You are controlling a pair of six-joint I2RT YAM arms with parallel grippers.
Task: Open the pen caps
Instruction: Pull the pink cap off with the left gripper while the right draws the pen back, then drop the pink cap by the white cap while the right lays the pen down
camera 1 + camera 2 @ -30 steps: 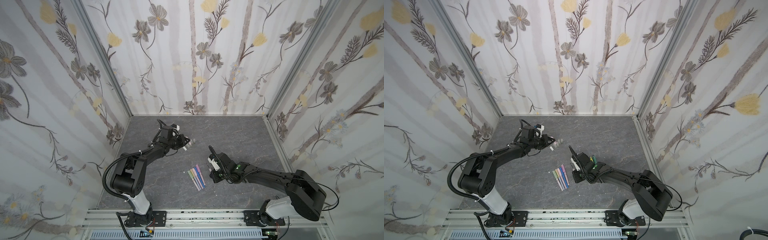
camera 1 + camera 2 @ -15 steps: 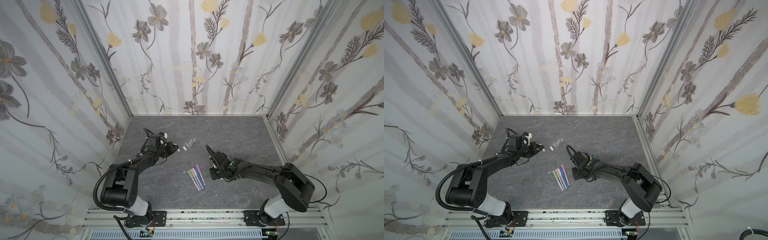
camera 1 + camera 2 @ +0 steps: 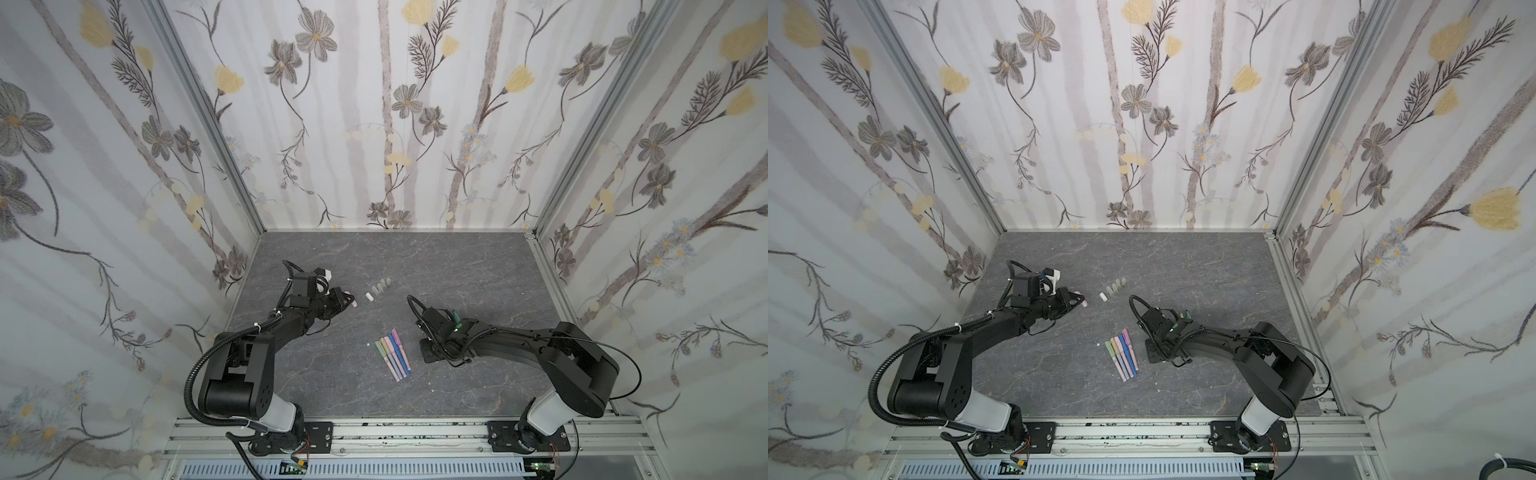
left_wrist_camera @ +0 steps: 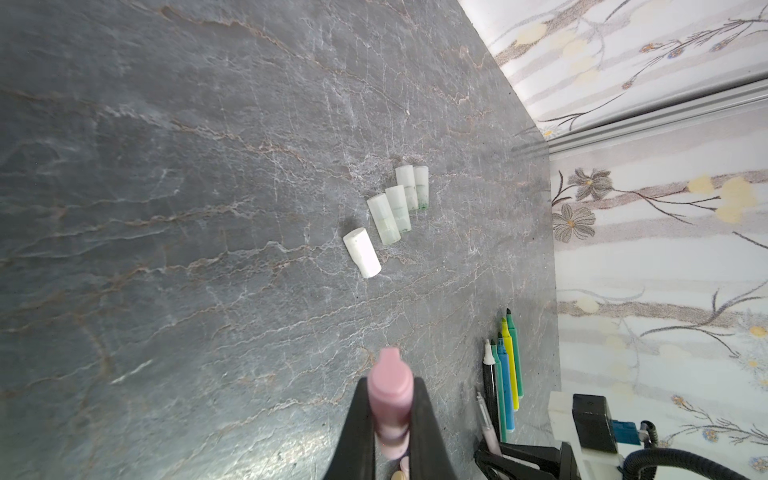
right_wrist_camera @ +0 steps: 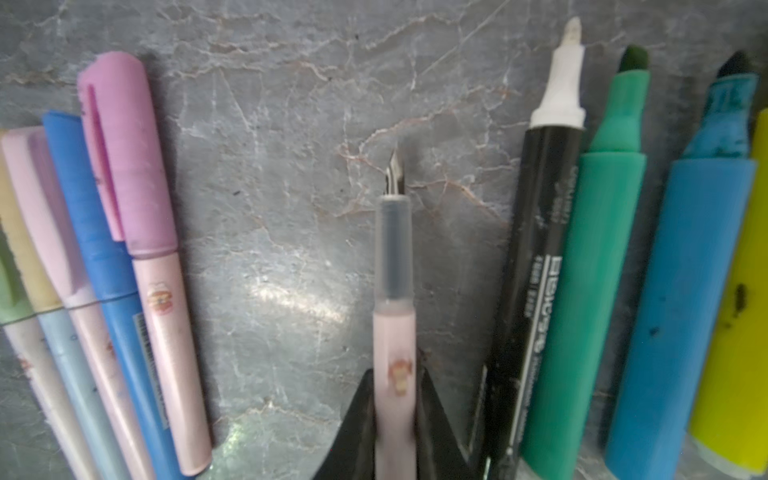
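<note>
Pen caps (image 3: 380, 286), four translucent greyish ones, lie in a short row on the far middle of the desk (image 3: 478, 266). A white cap (image 3: 368, 296) lies just beside the row's left end. Just left of that, apart from it, the left end effector (image 4: 391, 382) is clenched on a pink cap (image 4: 390, 399) whose tip sticks out past the fingers. Nearer and to the right, the right end effector (image 5: 395, 378) is grasping an uncapped pink pen (image 5: 395, 270) low over the desk, nib bare. Five capped pens (image 3: 392, 353) lie side by side on its left. The uncapped markers (image 5: 602, 270), black, teal, blue and yellow, lie on its right.
</note>
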